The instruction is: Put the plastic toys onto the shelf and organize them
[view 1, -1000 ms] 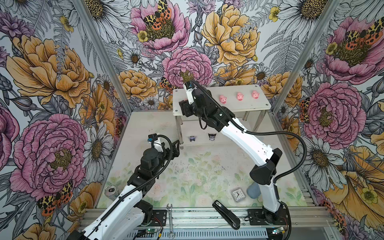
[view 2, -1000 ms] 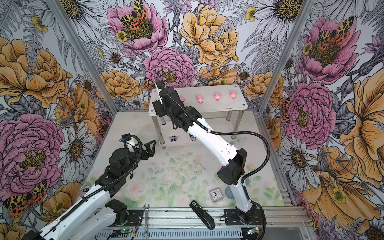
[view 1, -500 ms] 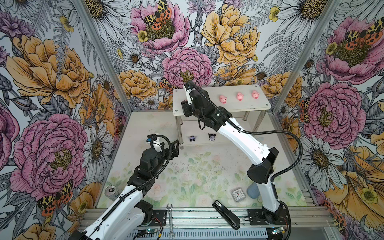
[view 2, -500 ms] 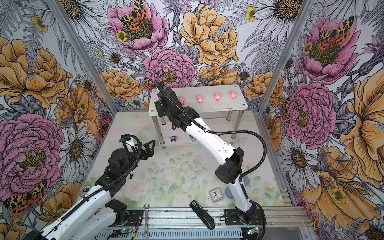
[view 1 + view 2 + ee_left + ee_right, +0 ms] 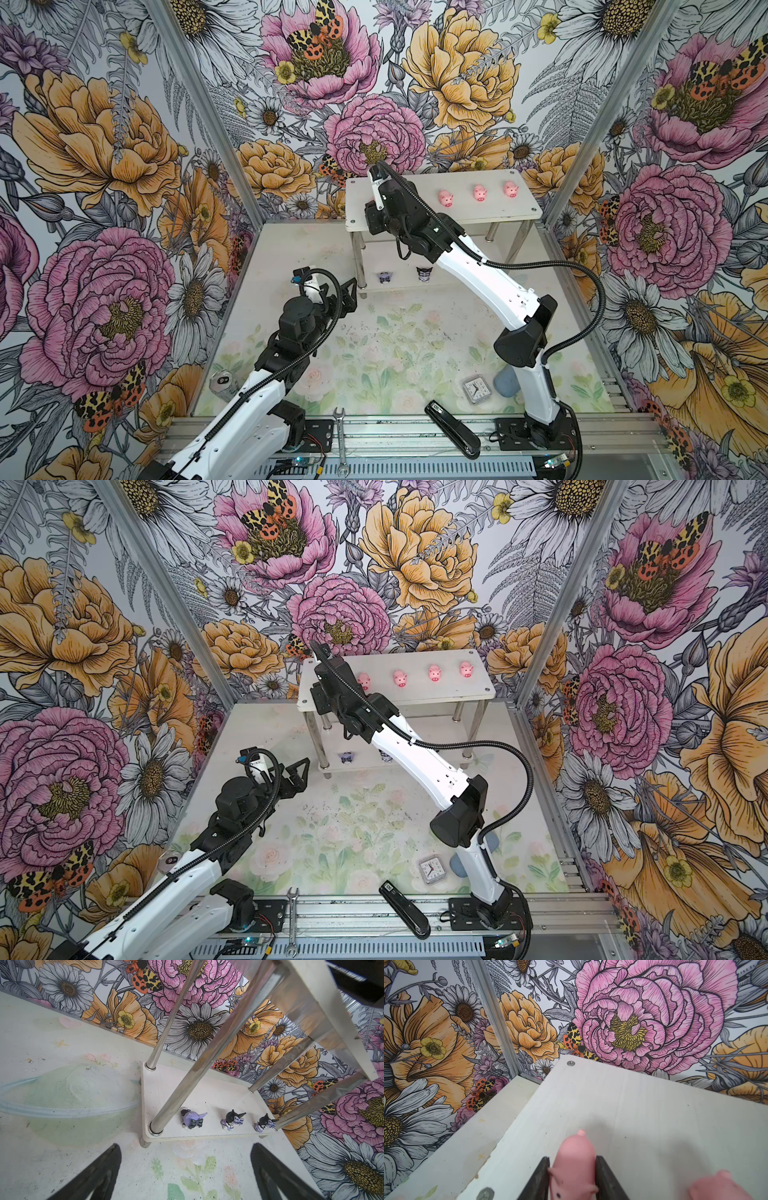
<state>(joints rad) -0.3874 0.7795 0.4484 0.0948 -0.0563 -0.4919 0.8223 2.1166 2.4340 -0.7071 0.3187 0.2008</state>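
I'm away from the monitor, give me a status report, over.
Left gripper open, off the shelf. Right gripper shut on pig, top tier. Another pig close beside.

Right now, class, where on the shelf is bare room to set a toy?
Top tier: bare strip between the pigs and the front edge, and the corner by the screw. Lower tier: bare behind the figurines. Crowded: the pig row's left end, where the right gripper grips a pig.

Can't see right claw (image 5: pixel 572 1160) in either top view, buried under own wrist. Cropped at wrist-view edges: pinched pig (image 5: pixel 574 1167), blurred neighbouring pig (image 5: pixel 716 1188), left claw (image 5: pixel 186 1145) fingers (image 5: pixel 97 1172). Hidden by right arm (image 5: pixel 478 270) from above: third figurine (image 5: pixel 264 1124).
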